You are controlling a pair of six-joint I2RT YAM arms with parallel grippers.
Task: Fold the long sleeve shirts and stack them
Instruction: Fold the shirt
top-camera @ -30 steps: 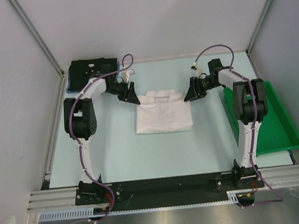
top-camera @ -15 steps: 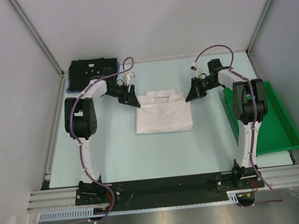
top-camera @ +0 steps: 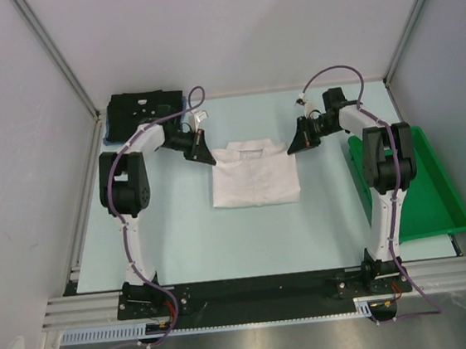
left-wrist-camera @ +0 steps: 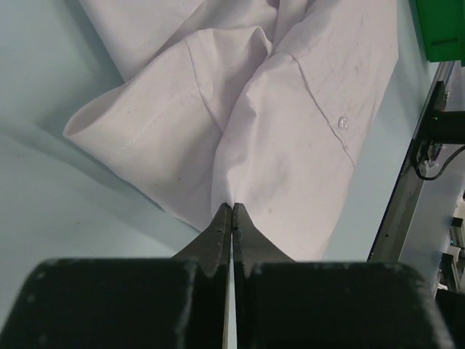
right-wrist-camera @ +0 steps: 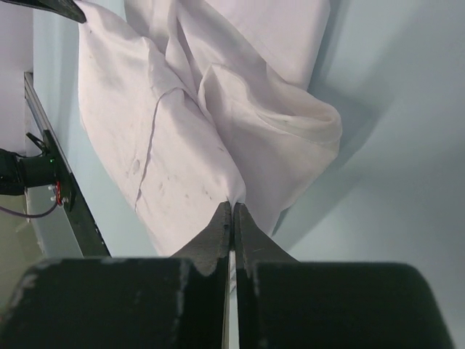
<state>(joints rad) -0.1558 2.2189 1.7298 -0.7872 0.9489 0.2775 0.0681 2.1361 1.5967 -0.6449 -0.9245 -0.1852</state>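
Note:
A folded white long sleeve shirt (top-camera: 254, 175) lies in the middle of the table, collar toward the far side. My left gripper (top-camera: 210, 158) is shut on its far left corner; in the left wrist view the jaws (left-wrist-camera: 232, 208) pinch the white cloth (left-wrist-camera: 290, 145). My right gripper (top-camera: 292, 148) is shut on the far right corner, the cloth (right-wrist-camera: 182, 138) pinched at the tips (right-wrist-camera: 232, 206). A black shirt (top-camera: 144, 107) with small white marks lies folded at the far left corner, on top of something blue (top-camera: 107, 131).
A green plastic tray (top-camera: 423, 196) sits along the right edge of the table beside the right arm. Grey walls stand on three sides. The metal rail with the arm bases (top-camera: 262, 290) runs along the near edge.
Both grippers have moved slightly toward the far side and have shut on the shirt's far corners; the left shut last. The shirt has stayed in place.

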